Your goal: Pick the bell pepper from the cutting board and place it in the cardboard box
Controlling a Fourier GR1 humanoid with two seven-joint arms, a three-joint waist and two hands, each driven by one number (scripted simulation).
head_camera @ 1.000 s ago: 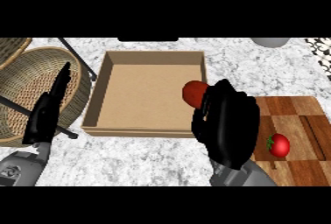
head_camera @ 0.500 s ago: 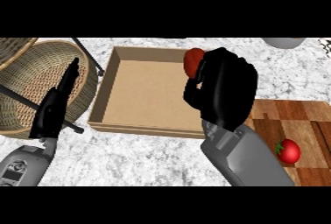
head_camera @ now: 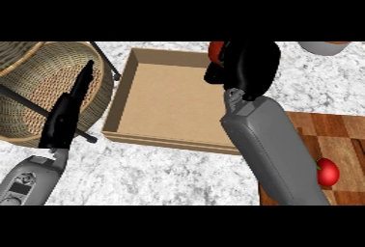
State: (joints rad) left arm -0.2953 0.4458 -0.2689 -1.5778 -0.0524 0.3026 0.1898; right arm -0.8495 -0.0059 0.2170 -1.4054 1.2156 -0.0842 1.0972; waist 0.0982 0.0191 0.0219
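**Red Pepper Held at Far Corner of Cardboard Box**

A red bell pepper (head_camera: 215,48) is shown gripped in the black right hand (head_camera: 246,67), whose fingers and thumb are curled round it so that only a sliver of red is left visible on the hand's left side. Hand and pepper are seen over the far right corner of an open, shallow brown cardboard box (head_camera: 167,103), whose bare floor stretches away to the left of the hand and back toward the robot. Whether the pepper is touching the box's rim cannot be told.

The grey right forearm (head_camera: 271,149) is laid across the box's right wall. Nearer the robot than the hand, to the right of that forearm, a brown wooden cutting board (head_camera: 336,135) is seen, and a small round red fruit with a green stem (head_camera: 327,172) is left lying on it, well apart from the hand. Just right of the hand, at the far edge, part of a grey round vessel (head_camera: 324,47) is visible.

The black left hand (head_camera: 65,116) is held open and edge-on, fingers straight, well to the left of the box and over the rim of a round woven wicker basket (head_camera: 32,79). Everything is set on a white speckled stone counter (head_camera: 157,178).
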